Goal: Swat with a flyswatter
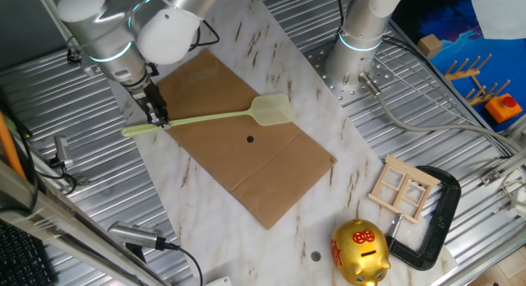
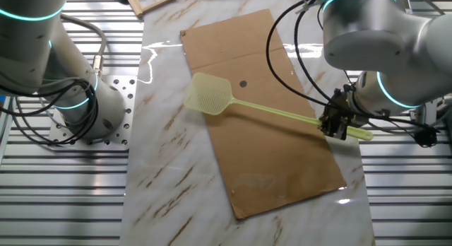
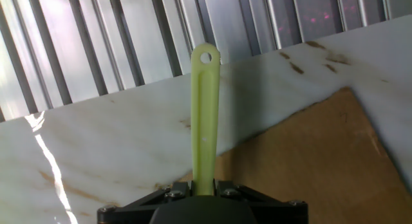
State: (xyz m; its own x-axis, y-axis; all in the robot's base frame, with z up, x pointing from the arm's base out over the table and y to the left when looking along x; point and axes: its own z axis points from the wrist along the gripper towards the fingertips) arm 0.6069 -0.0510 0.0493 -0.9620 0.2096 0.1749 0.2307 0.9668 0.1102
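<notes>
The pale yellow-green flyswatter (image 1: 215, 116) is held roughly level, its mesh head (image 1: 272, 110) just above the brown cardboard sheet (image 1: 246, 154). A small dark spot (image 1: 250, 139) lies on the cardboard just below the head. My gripper (image 1: 156, 115) is shut on the handle near its tail end. In the other fixed view the gripper (image 2: 333, 124) grips the handle at the cardboard's right edge, and the head (image 2: 210, 94) hangs left of the spot (image 2: 243, 83). In the hand view the handle (image 3: 205, 114) rises from between the jaws to its holed tip.
A gold piggy bank (image 1: 359, 251), a black clamp (image 1: 436, 220) and a small wooden frame (image 1: 402, 190) lie at the marble slab's near right. A second arm's base (image 1: 359, 52) stands behind the cardboard. Ribbed metal table surrounds the slab.
</notes>
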